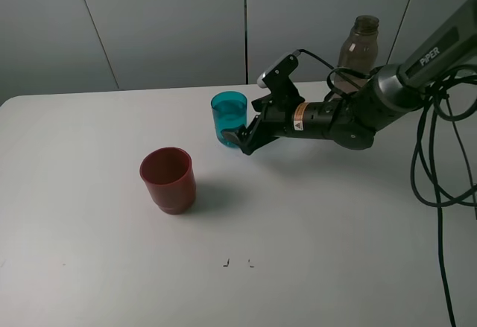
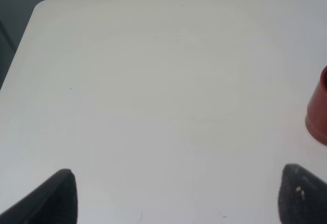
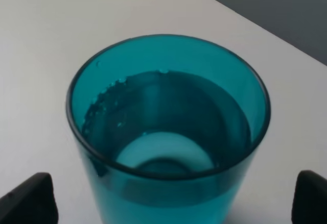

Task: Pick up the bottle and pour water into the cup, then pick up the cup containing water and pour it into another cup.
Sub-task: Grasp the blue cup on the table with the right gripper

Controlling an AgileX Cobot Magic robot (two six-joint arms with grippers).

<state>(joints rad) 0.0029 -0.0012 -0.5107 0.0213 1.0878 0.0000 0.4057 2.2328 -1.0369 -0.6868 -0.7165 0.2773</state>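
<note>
Exterior high view: right arm [image 1: 335, 118] stretched low, level, toward slim translucent teal plastic tumbler [image 1: 229, 118].
Right gripper [image 1: 242, 137]: jaws wide apart, flanking tumbler.
Left gripper [image 2: 176, 196]: jaws apart.

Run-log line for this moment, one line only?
right gripper: open, at teal cup | teal cup: holds water | red cup: upright, apart | bottle: upright at back

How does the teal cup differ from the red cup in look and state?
The teal cup is see-through and slim; the red cup is opaque and wider. The teal cup holds water; no water shows in the red cup. The open right claw flanks the teal cup; the red cup stands alone. Both stand upright on the table.
</note>
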